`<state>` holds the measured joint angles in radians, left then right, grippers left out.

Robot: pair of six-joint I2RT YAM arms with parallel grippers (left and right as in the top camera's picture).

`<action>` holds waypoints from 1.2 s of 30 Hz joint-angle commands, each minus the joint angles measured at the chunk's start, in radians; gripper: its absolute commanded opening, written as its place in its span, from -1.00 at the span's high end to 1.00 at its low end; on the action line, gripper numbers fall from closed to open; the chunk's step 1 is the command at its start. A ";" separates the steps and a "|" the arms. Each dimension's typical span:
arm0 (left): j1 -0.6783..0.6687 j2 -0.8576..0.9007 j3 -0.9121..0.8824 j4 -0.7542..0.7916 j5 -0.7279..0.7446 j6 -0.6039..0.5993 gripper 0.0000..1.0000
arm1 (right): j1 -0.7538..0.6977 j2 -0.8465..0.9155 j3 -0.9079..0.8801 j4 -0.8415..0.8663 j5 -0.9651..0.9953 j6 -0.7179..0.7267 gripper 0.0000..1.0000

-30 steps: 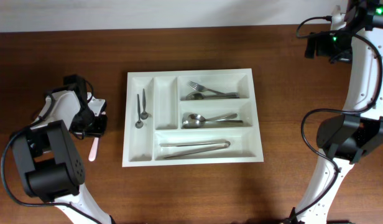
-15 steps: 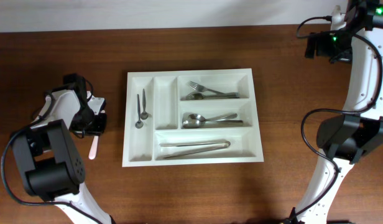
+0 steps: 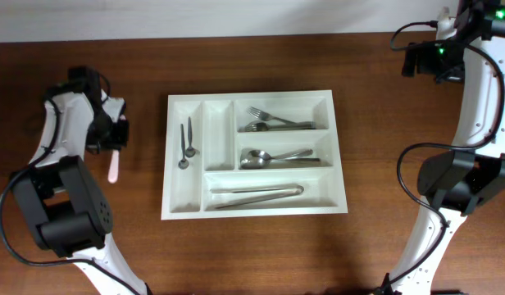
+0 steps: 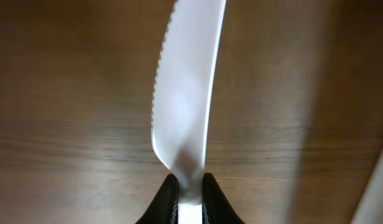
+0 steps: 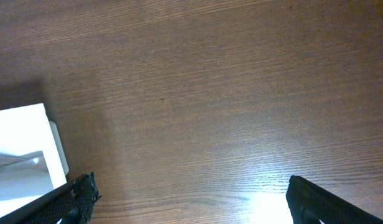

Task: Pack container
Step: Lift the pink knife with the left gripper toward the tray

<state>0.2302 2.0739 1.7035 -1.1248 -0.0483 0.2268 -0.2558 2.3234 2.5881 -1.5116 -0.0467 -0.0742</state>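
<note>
The container [image 3: 218, 135] is a white five-compartment tray at the table's middle. It holds small spoons [image 3: 186, 143], forks [image 3: 273, 121], larger spoons [image 3: 273, 156] and tongs [image 3: 257, 195]; its second narrow compartment is bare. My left gripper [image 3: 113, 147] is left of the tray, shut on the handle of a white plastic knife [image 3: 114, 166]. In the left wrist view the serrated knife [image 4: 185, 93] sticks out ahead of the black fingers [image 4: 168, 196] above the wood. My right gripper [image 3: 425, 59] hangs open at the far right, holding nothing. Its wrist view shows the container's corner [image 5: 23, 155].
The brown wooden table [image 3: 384, 147] runs under everything. The right arm's base and cables [image 3: 461, 180] stand at the right edge, and the left arm's base [image 3: 60, 217] is at the front left.
My left gripper has moved away from the front and slightly left, carrying the white knife with it. The right arm and the tray's contents have not moved.
</note>
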 commanded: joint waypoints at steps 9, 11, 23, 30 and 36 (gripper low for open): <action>-0.103 0.005 0.194 -0.058 0.165 -0.286 0.96 | -0.002 -0.017 0.013 0.000 -0.006 0.012 -0.98; -0.150 0.005 0.199 -0.052 0.166 -0.318 0.96 | -0.002 -0.017 0.013 0.000 -0.006 0.012 -0.98; -0.442 0.006 0.199 0.079 0.153 -0.444 0.96 | -0.002 -0.017 0.013 0.000 -0.006 0.012 -0.98; -0.531 0.034 0.198 0.120 0.077 -0.548 0.96 | -0.002 -0.017 0.013 0.000 -0.006 0.012 -0.98; -0.551 0.088 0.197 0.096 0.068 -0.582 0.96 | -0.002 -0.017 0.013 0.000 -0.006 0.012 -0.98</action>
<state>-0.3222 2.1220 1.8832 -1.0164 0.0456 -0.3111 -0.2558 2.3234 2.5881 -1.5112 -0.0467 -0.0738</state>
